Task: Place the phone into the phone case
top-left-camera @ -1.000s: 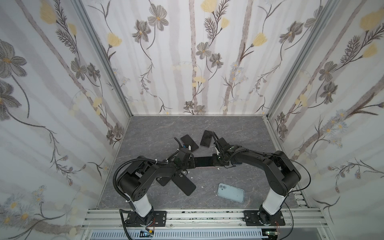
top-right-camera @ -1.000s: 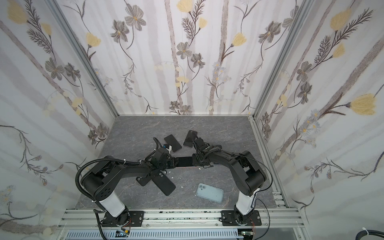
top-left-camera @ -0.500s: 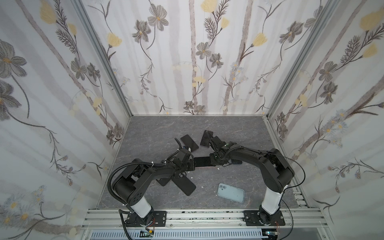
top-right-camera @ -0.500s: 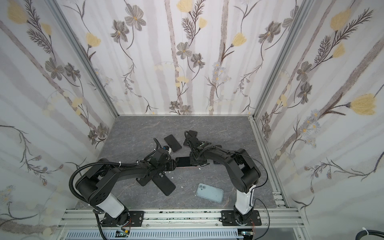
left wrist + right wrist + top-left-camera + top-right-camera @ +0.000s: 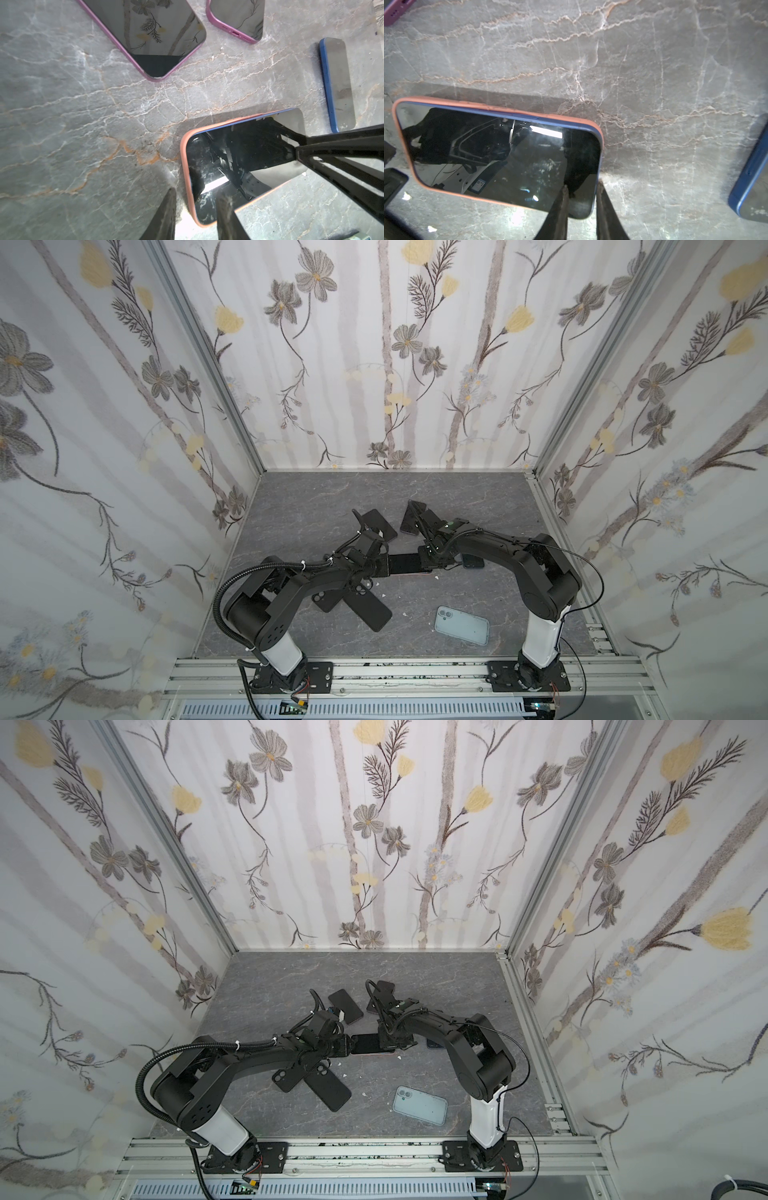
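One blue phone [image 5: 500, 158], screen up, sits partly inside a salmon case [image 5: 488, 107].

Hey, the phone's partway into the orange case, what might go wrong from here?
The blue phone seems to have one corner outside the orange case, so pressing may pop it out. The right gripper and left gripper each straddle an end, so the pair could slide toward the other blue phone.
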Controlling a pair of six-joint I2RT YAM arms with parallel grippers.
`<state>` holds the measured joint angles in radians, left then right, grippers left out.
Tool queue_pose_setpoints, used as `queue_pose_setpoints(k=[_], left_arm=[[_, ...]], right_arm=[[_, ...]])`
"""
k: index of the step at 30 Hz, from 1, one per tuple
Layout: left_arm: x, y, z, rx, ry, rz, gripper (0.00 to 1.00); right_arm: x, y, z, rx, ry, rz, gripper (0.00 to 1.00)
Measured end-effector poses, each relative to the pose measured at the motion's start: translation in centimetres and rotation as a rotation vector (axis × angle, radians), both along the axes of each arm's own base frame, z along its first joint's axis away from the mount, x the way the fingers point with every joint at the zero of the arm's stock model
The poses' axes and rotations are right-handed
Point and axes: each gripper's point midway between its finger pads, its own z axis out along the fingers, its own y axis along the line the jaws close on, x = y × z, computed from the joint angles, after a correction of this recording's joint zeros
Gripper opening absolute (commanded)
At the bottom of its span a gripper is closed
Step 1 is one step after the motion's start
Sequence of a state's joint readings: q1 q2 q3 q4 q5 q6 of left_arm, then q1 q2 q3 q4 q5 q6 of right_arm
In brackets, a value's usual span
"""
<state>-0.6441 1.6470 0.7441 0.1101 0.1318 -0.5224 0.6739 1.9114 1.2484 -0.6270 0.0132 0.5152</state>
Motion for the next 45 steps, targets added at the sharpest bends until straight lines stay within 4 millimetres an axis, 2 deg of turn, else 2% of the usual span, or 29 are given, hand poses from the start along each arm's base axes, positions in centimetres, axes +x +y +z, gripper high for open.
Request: queue_pose_setpoints(k=[5,14,16,22,25,27,30,37,45], left_arm=[[-0.2,0.3,-1.1,0.012,0.011,0.003,0.31],[0.5,-0.1,-1.3,-0.01,-0.033,0.01,0.31],[0.6,0.0,-1.1,-0.009,-0.037,0.013,0.31],[0.9,1.1,0.0,0.044,-0.029,0.03,0.31],[2.1,1.2,2.0,0.029,-0.063,0.047,0.31],[2.8,1.1,3.1,0.016,-0.084,0.057,0.31],[3.1,1.0,3.4,0.017,-0.081,0.058,0.32],[2.8,1.0,2.1,0.03,-0.029,0.046,0.32],[2.7,1.1,0.4,0.049,0.013,0.046,0.24]], right_arm=[[-0.2,-0.2,-0.6,-0.004,-0.001,0.001,0.19],[-0.4,-0.4,-1.3,-0.009,-0.003,0.019,0.2],[-0.4,-0.3,-1.2,-0.008,-0.003,0.019,0.23],[0.4,0.5,0.7,0.011,-0.02,0.022,0.31],[0.7,0.4,1.5,0.016,-0.018,0.022,0.3],[1.7,0.2,2.7,0.032,-0.041,0.008,0.28],[2.7,-0.1,3.6,0.068,-0.049,-0.002,0.26],[3.8,-0.2,4.2,0.112,-0.032,0.003,0.2],[4.2,-0.4,2.2,0.095,0.019,0.022,0.17]])
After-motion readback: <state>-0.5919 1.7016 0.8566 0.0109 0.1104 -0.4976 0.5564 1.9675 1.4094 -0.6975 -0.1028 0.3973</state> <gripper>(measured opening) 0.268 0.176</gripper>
